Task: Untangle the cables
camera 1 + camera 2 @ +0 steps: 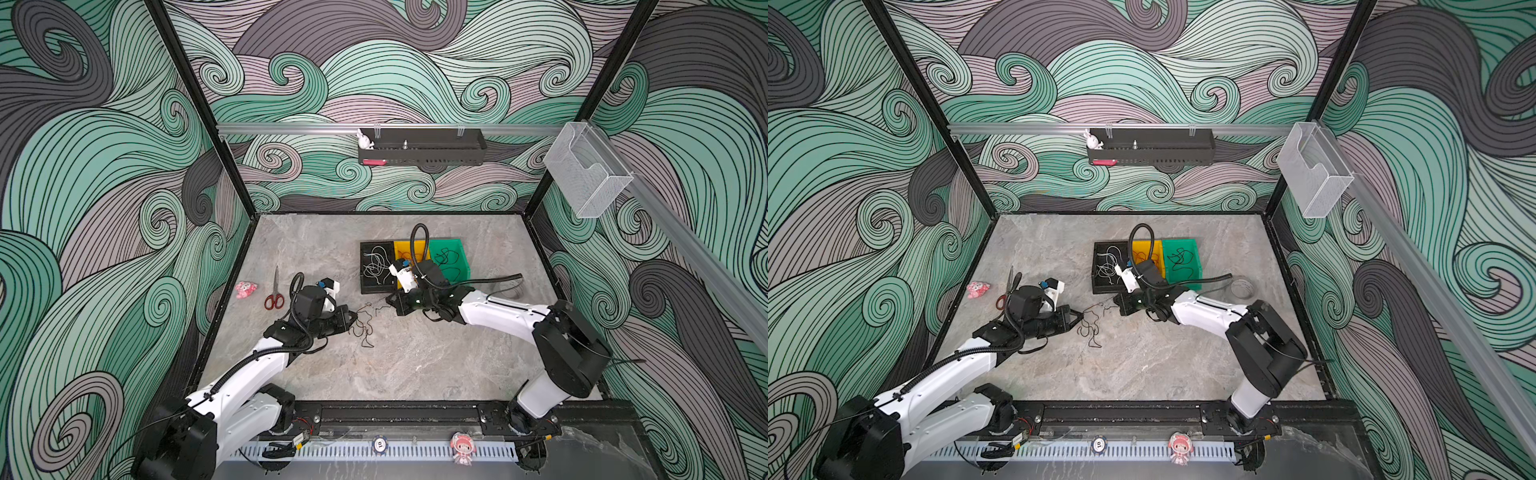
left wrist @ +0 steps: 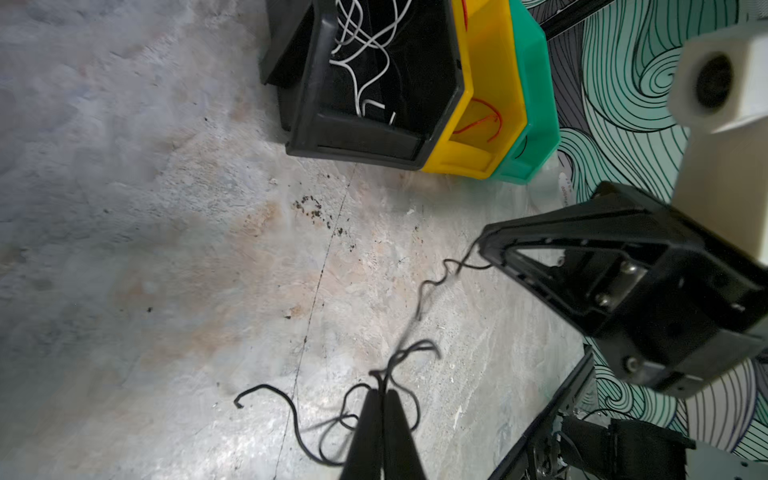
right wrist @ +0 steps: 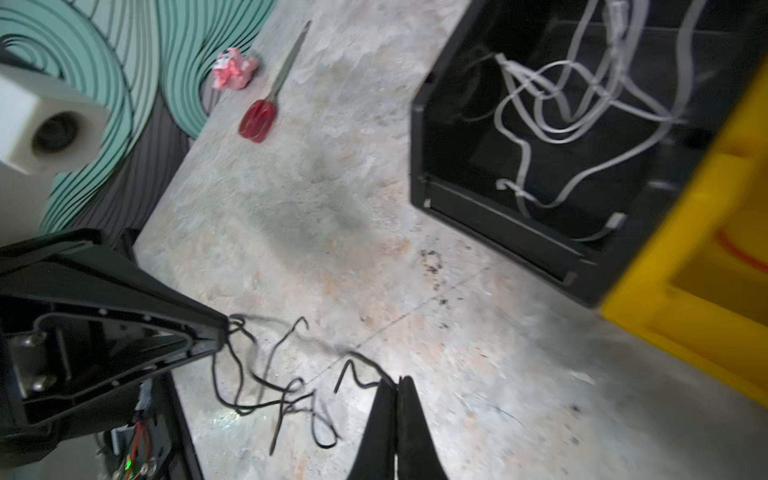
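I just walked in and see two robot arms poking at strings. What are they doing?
The left end effector is shut on a tangle of black cables on the table; the right end effector pinches one strand of it. Farther back, white cables lie in the black bin, red cables in the yellow bin, more black ones in the green bin.
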Motion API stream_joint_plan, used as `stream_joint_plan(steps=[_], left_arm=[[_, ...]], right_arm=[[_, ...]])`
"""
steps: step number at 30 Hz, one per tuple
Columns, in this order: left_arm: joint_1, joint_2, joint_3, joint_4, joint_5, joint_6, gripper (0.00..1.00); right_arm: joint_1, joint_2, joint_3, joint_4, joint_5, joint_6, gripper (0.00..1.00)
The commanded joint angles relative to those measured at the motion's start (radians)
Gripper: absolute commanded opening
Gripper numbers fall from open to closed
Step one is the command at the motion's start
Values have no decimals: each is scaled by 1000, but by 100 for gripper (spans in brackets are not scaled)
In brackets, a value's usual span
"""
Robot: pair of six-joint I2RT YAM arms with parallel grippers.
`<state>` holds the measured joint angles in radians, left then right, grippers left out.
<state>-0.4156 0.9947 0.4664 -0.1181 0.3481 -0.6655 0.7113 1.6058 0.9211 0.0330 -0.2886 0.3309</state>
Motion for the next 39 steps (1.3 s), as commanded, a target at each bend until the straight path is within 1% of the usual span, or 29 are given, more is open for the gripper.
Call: stream_joint_plan(steps=[1,3,7,13,18,21,23,27,30,33,35,36,39], left_arm=[[1,-8,36,-59,-55,-2,0],[1,-5,39,-68,-58,2,0],[1,-1,43,-83,-58,6,0],[1,14,34,-75,-37,17,1],[-6,108,21,-5,4,-13,21],[-23,173,37,14,-4,-40,27],[-53,211,51,28,-39,-61,36],[-118,292,89,30,-120,-95,46],[-175,367,120,30,-164,-135,48],[-225,413,151,1,-252,-165,48],[-240,421,153,15,-291,-180,47],[-244,452,155,15,-312,-184,47],[-247,477,179,-19,-390,-185,46]], right_arm=[[-53,-55,-30,-114,139,-10,3],[-74,-84,-41,-132,157,-9,3],[-109,-139,-55,-151,149,-10,3],[-125,-197,-68,-175,128,-13,3],[-127,-205,-93,-166,97,-2,4],[-127,-220,-109,-166,81,11,4],[-127,-243,-121,-167,78,16,4],[-131,-286,-133,-184,80,13,4],[-131,-313,-146,-188,80,11,4],[-134,-330,-163,-188,80,10,4],[-134,-338,-176,-183,80,10,4],[-135,-341,-181,-183,78,10,4],[-137,-349,-194,-178,70,11,4]])
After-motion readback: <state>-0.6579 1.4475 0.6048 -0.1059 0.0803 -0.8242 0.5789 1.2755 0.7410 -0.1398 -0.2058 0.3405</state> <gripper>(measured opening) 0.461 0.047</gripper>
